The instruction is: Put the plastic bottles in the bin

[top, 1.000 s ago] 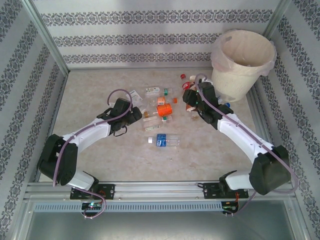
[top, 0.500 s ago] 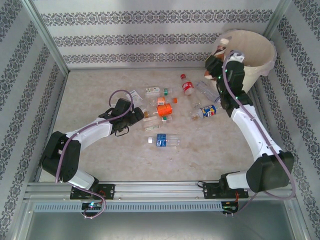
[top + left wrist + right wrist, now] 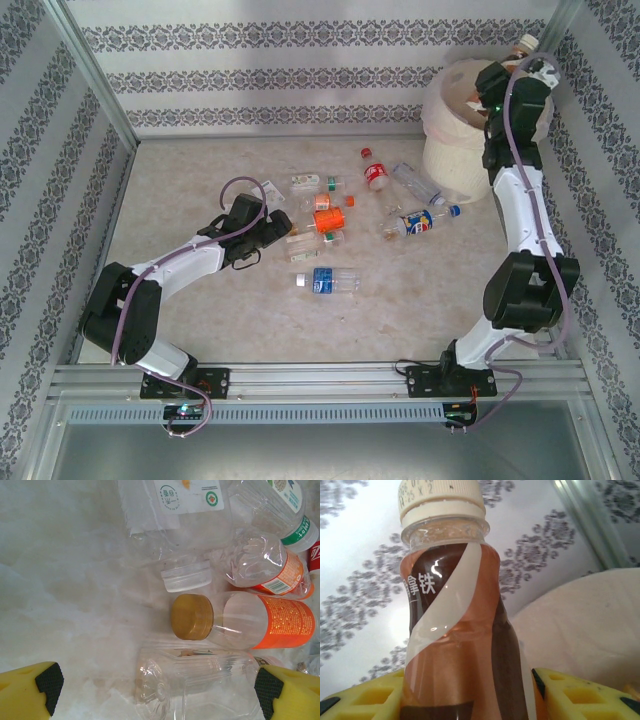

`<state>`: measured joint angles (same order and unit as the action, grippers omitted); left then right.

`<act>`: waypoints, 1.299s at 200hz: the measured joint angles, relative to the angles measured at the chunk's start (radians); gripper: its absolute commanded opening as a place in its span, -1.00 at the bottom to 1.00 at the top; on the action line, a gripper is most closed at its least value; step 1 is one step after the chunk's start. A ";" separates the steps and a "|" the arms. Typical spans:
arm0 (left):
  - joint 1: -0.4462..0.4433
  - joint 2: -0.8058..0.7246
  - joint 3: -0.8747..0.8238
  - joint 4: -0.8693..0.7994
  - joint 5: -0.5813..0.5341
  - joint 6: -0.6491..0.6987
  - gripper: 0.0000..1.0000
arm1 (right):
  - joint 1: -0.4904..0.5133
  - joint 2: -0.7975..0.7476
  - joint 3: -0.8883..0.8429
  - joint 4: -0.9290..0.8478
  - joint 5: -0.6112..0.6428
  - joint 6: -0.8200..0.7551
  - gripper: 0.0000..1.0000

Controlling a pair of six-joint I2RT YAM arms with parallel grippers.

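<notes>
While the right tool clamps a bottle above the bin, left tool (wide open) hovers.

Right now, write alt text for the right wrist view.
A clear bottle with a white cap and a brown-and-white label is gripped between yellow jaws, cap uppermost in the picture. Behind it are patterned wallpaper and, at right, the cream bin.

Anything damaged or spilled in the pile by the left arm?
Yes, dented bottles, no spill visible. In the left wrist view the white-capped bottle is crumpled and the ribbed clear bottle below looks squashed. The orange-labelled bottle between them looks intact.
</notes>
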<state>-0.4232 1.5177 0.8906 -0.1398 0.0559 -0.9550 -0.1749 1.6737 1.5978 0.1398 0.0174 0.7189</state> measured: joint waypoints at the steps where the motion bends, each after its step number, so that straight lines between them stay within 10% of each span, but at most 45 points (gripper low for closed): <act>1: 0.000 0.000 0.000 0.000 0.000 0.000 0.99 | -0.002 0.001 0.000 0.000 0.000 0.002 -0.08; 87: 0.000 0.000 0.000 -0.001 -0.004 0.000 0.99 | -0.149 0.121 0.039 -0.016 0.027 0.059 0.09; 179: 0.000 0.000 0.000 -0.010 -0.011 0.008 0.99 | -0.076 0.123 0.094 -0.089 0.320 -0.093 0.65; 260: 0.000 -0.004 0.074 -0.097 -0.042 0.122 0.99 | -0.063 0.090 0.084 -0.126 0.325 -0.129 0.96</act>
<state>-0.4232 1.5139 0.9642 -0.2363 0.0139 -0.8333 -0.2382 1.7638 1.6817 0.0143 0.3428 0.5903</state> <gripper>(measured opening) 0.996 0.978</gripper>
